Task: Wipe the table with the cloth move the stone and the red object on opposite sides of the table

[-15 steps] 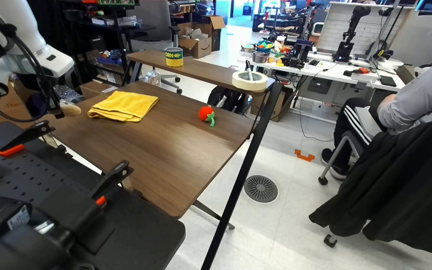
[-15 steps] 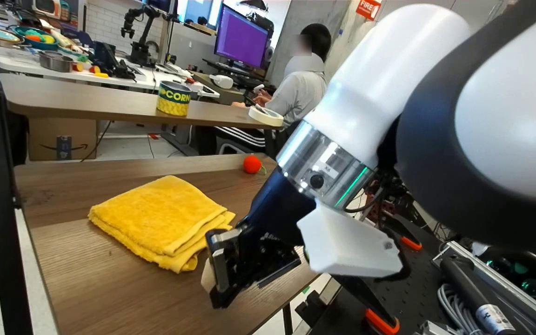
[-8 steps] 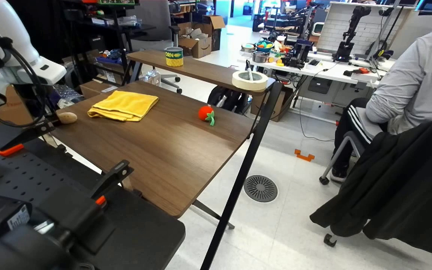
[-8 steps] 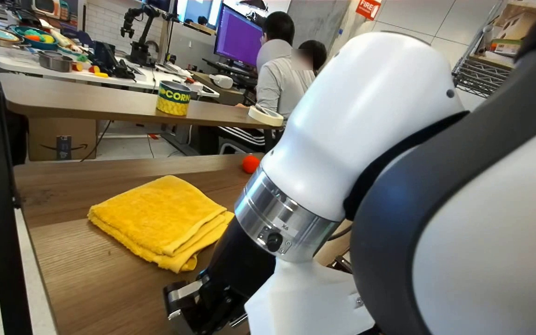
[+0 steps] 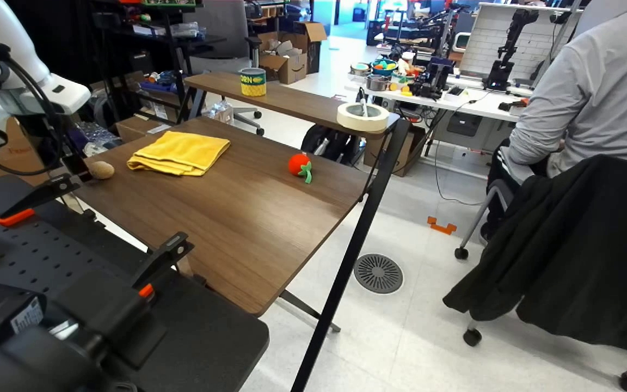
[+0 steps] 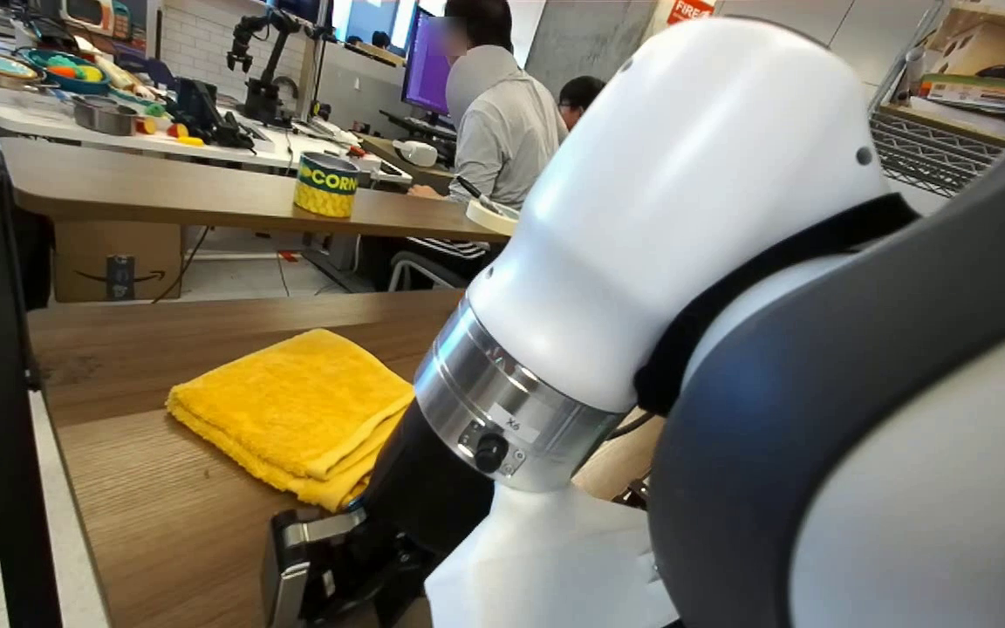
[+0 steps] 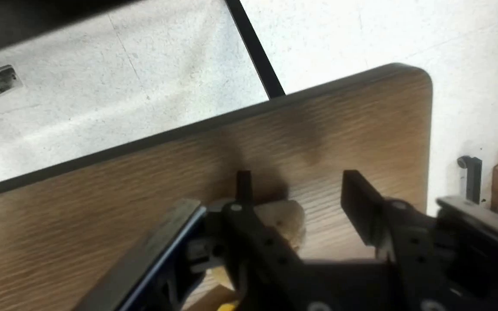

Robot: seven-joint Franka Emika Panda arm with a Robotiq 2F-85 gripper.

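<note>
Tan, rounded, rough-looking stone (image 7: 291,221) lies near a corner of the brown wood-grain table (image 5: 221,212), just beside the black two-fingered gripper (image 7: 299,188), whose fingers (image 7: 244,190) stand spread apart. In the wrist view one finger crosses in front of the stone; I cannot tell whether they touch or the stone sits in the gap. If the grip closes from here, that finger may shove the stone rather than clasp it, and, rounded, it could roll off the nearby edge.

Next outward, the folded yellow towelling cloth (image 6: 284,419) is partly covered by the white-and-black robot arm (image 6: 668,201) in an exterior view; a low sweep could drag or rumple it. Well apart, the red ball with green leaves (image 5: 298,164) lies near a table edge, so a careless push could send it over.

The arm presumably hides the ball in an exterior view, where the stone does not show and the gripper is cut off below. Blur softens the wrist view; a yellow patch (image 7: 227,307) there is probably cloth.
</note>
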